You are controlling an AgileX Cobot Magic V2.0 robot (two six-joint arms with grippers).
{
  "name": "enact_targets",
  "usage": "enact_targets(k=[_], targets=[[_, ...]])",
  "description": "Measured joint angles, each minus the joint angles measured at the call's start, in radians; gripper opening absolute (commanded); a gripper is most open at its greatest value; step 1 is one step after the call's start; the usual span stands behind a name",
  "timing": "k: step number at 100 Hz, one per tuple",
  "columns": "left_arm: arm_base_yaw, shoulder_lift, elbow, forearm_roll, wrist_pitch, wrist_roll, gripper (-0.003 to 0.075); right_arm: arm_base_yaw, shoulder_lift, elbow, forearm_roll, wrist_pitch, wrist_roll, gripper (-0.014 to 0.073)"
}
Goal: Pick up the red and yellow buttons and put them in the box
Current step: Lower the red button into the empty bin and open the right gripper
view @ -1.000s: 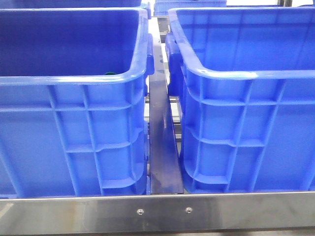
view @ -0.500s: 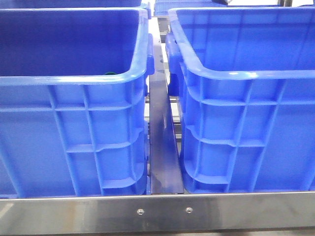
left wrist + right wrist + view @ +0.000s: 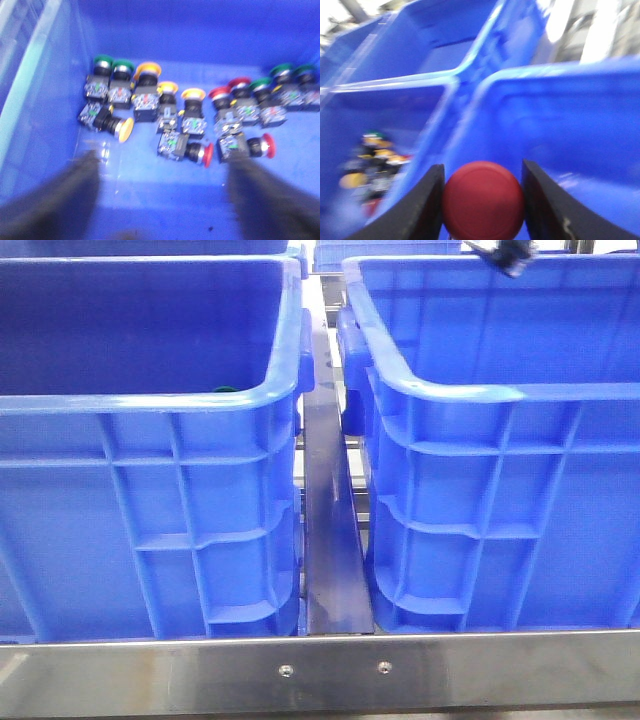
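Right gripper [image 3: 482, 200]: I see it high over the right box [image 3: 500, 440], fingers clamped on a red button [image 3: 483, 200], domed cap facing the wrist camera.
Left gripper [image 3: 160, 200]: spread wide, empty, above the buttons [image 3: 190, 120] in the left box [image 3: 150, 490].
Buttons: all lying down, three turned sideways.

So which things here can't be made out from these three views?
- Front view: the buttons are hidden behind the near wall of the left crate; the right crate floor too.
- Front view: the right tool is cut off by the top edge.
- Right wrist view: motion blur; the red button hides its own body.
- Left wrist view: blur leaves the button labels unreadable; the left tool's finger bases are cut off.
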Motion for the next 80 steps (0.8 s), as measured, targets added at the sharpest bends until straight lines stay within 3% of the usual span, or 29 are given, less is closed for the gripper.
enact_targets(k=[15, 45, 80], targets=[[0.0, -0.047, 0.021, 0.0, -0.006, 0.0, -0.0022, 0.0, 0.006, 0.0, 0.036, -0.133, -0.192, 0.0237], [0.0, -0.053, 0.023, 0.0, -0.031, 0.0, -0.0019, 0.0, 0.194, 0.0, 0.282, -0.202, -0.661, 0.0237], [0.0, -0.053, 0.023, 0.0, -0.033, 0.0, -0.0019, 0.0, 0.426, -0.107, 0.299, -0.182, -0.768, 0.0237]])
